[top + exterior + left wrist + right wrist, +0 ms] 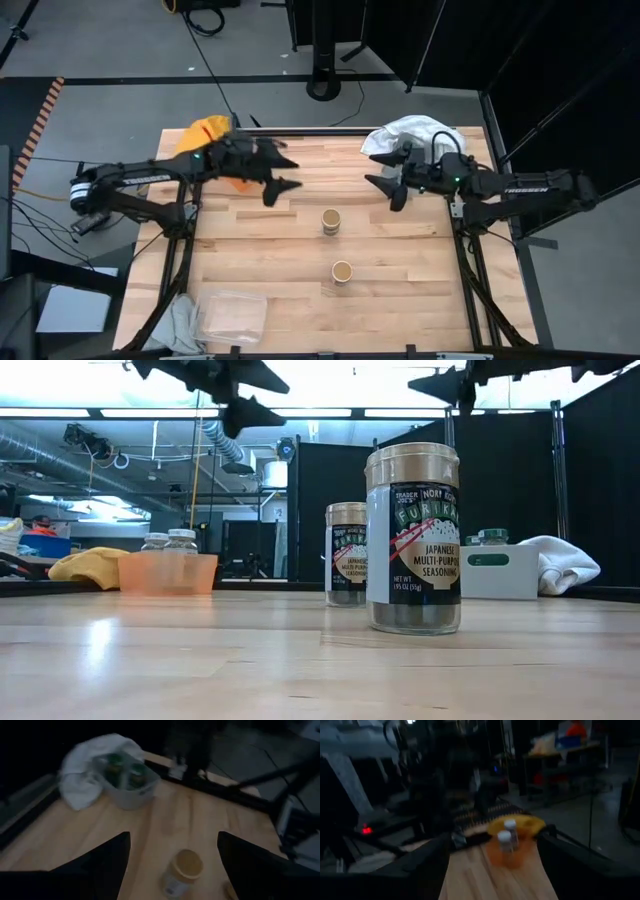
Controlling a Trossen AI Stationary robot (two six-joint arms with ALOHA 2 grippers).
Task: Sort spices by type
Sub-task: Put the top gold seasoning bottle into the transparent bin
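Observation:
Two tan-lidded spice jars stand upright on the table's middle, one farther [331,221] [347,555] and one nearer [342,271] [413,540]. Two white-lidded jars [170,542] [507,839] stand in the orange tray [168,572]. Two green-lidded jars [124,769] sit in the grey tray [131,795] [500,570]. My left gripper [292,172] [173,836] hovers open above the table, right of the orange tray. My right gripper [372,168] [492,840] hovers open, left of the grey tray. Both are raised high [255,395] [445,385].
A yellow cloth [205,130] lies by the orange tray at the far left. A white cloth [410,132] lies by the grey tray at the far right. A clear plastic tray [232,315] sits at the near left corner. Bare wood surrounds the two tan jars.

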